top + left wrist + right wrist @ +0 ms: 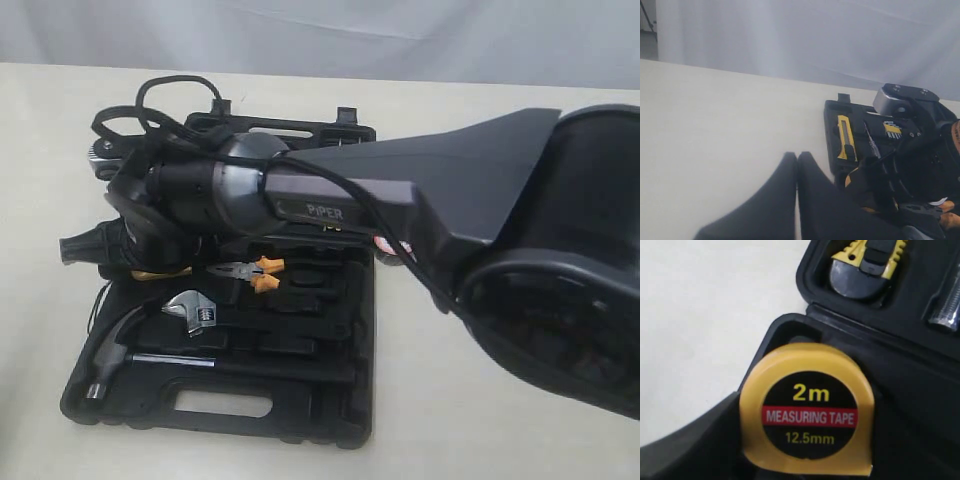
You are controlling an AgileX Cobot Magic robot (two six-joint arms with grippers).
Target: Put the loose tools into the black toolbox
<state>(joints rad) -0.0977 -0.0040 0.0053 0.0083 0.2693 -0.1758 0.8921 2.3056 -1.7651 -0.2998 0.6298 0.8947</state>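
The black toolbox [220, 425] lies open on the table, and my right arm reaches across it to its left side. My right gripper [807, 445] is shut on the small yellow tape measure [807, 407], a dark finger on each side. The tape measure sits over a recess at the corner of the toolbox [920, 365]. The yellow-black utility knife [867, 260] lies in its recess just beyond. Orange-handled pliers [250, 272] rest in the near half of the case. My left gripper [797, 157] is shut and empty over bare table beside the toolbox [832, 130]. The electrical tape is partly in view at the right edge of the toolbox.
A steel claw hammer [110, 350] and an adjustable wrench [195, 310] lie in the near half. A thin screwdriver [871, 142] and a yellow bit holder [892, 129] sit next to the knife [845, 137]. The right arm [400, 190] covers the far half.
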